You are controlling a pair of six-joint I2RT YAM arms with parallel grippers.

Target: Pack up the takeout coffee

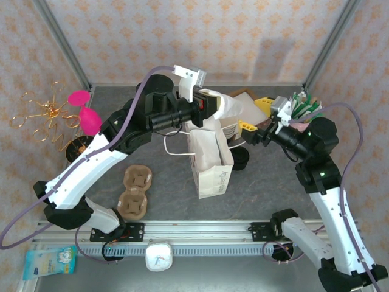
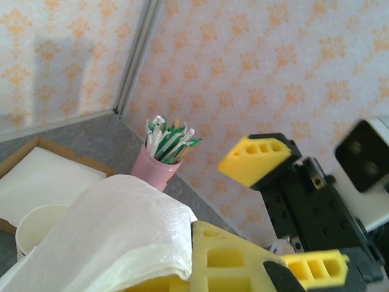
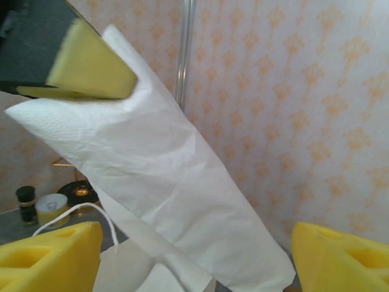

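One white napkin [image 3: 170, 176] hangs pinched in the closed left gripper [image 1: 205, 108] above one paper bag [image 1: 213, 173]; the right gripper [image 1: 250, 131] gapes wide, holding nothing; one takeout coffee [image 1: 240, 158] stands just right of the bag

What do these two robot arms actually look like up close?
Both the left arm and the right arm have glossy white shells with bulky black joints. A lavender cable trails along each. Small green lights glow on the right one. Each ends in chunky yellow fingers with hollow cells.
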